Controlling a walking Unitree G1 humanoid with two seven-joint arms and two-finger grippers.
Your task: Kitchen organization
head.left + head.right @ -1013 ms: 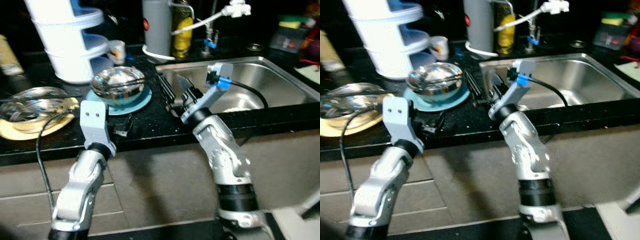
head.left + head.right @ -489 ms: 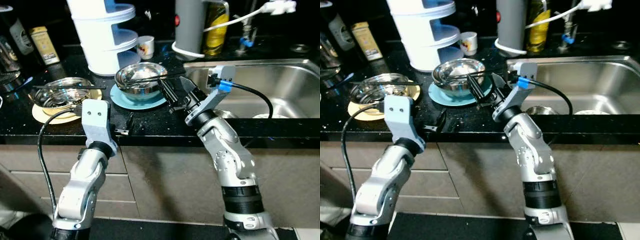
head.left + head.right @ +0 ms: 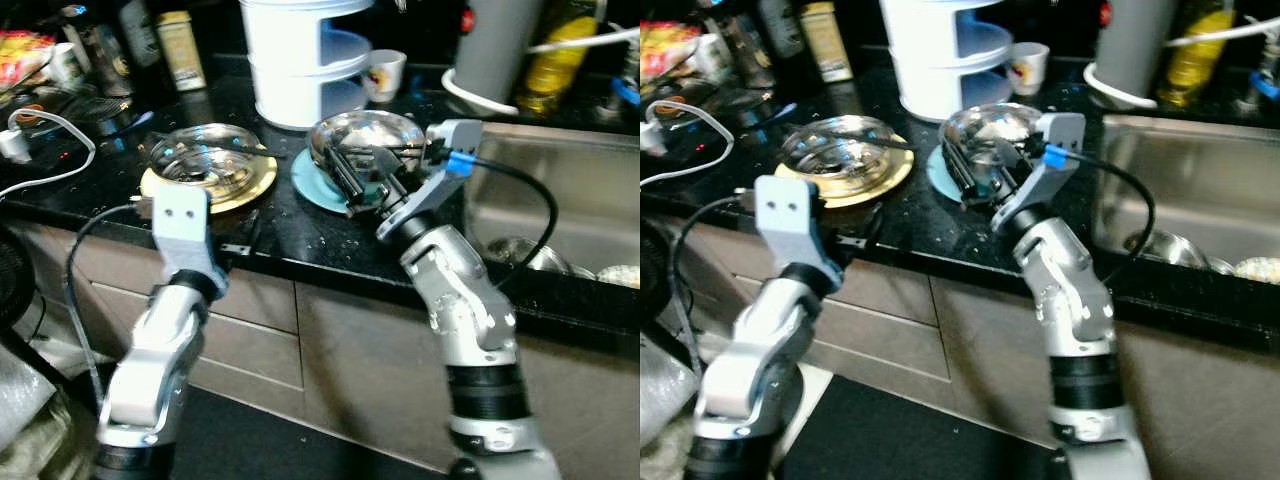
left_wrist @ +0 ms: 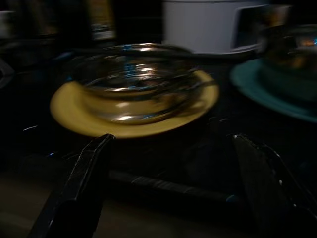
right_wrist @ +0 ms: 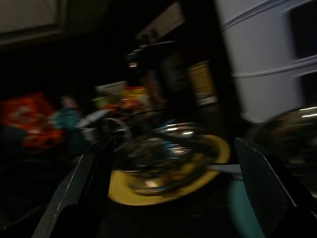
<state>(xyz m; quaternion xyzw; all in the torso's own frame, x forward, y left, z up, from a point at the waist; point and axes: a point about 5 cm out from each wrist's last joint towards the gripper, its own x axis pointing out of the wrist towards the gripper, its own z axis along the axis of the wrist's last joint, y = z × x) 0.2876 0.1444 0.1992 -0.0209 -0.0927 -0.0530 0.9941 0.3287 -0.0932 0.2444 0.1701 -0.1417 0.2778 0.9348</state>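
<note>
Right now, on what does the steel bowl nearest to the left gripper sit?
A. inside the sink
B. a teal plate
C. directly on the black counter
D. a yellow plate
D. The steel bowl nearest to the left gripper sits on a yellow plate on the black counter; the teal plate holds the other bowl, by the right gripper.

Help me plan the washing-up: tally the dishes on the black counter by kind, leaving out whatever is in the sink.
Steel bowls: 2, one on the yellow plate, one on the teal plate
Plates: 2, yellow plate and teal plate
Cups: 1, a small white cup beside the white tiered container
Total: 5
</note>
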